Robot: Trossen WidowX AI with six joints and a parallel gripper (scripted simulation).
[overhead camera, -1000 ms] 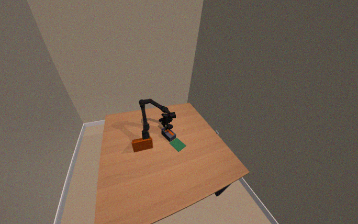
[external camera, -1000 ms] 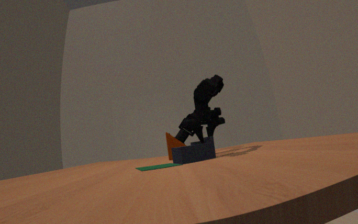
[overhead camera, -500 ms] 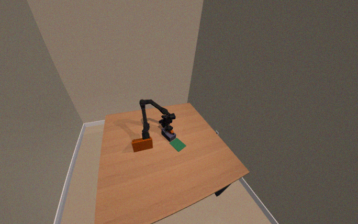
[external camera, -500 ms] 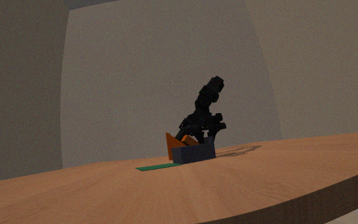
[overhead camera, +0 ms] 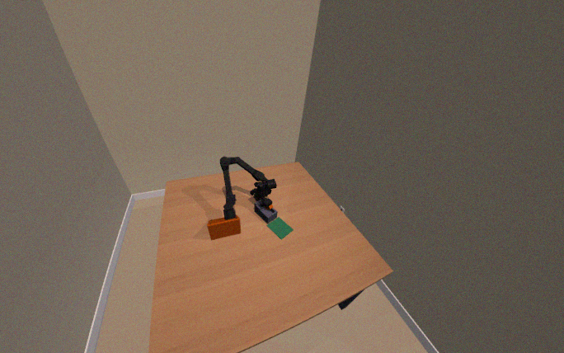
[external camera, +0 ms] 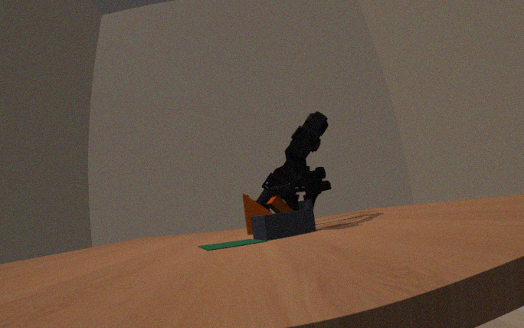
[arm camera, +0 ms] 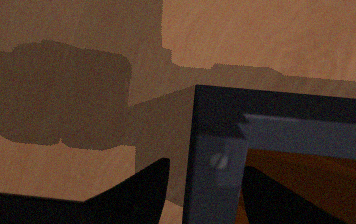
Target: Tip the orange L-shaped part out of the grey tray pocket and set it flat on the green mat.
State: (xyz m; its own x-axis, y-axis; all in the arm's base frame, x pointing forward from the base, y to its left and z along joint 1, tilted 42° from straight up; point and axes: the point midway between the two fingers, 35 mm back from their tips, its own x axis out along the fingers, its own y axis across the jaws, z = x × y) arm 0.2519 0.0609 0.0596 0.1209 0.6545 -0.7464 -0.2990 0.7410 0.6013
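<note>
While arm (overhead camera: 227, 179) (external camera: 302, 142) arches down to tray (overhead camera: 261, 213) (external camera: 289, 225) (arm camera: 212, 200), tool (overhead camera: 264, 203) (external camera: 302, 200) (arm camera: 205, 170) stands spread, orange part (overhead camera: 270, 206) (external camera: 280, 204) (arm camera: 305, 172) tipped up.

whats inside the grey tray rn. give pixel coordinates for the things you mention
In the grey tray (overhead camera: 270, 218) (external camera: 290, 225) (arm camera: 215, 185), the orange part (overhead camera: 270, 206) (external camera: 281, 205) (arm camera: 300, 172) sits tilted, one end raised above the wall. Its lower end and the pocket floor are hidden.

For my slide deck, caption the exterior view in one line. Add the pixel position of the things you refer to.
Gripper (external camera: 305, 207) down at the grey tray (external camera: 289, 226), orange part (external camera: 280, 205) tipped up, green mat (external camera: 230, 244) alongside.
</note>
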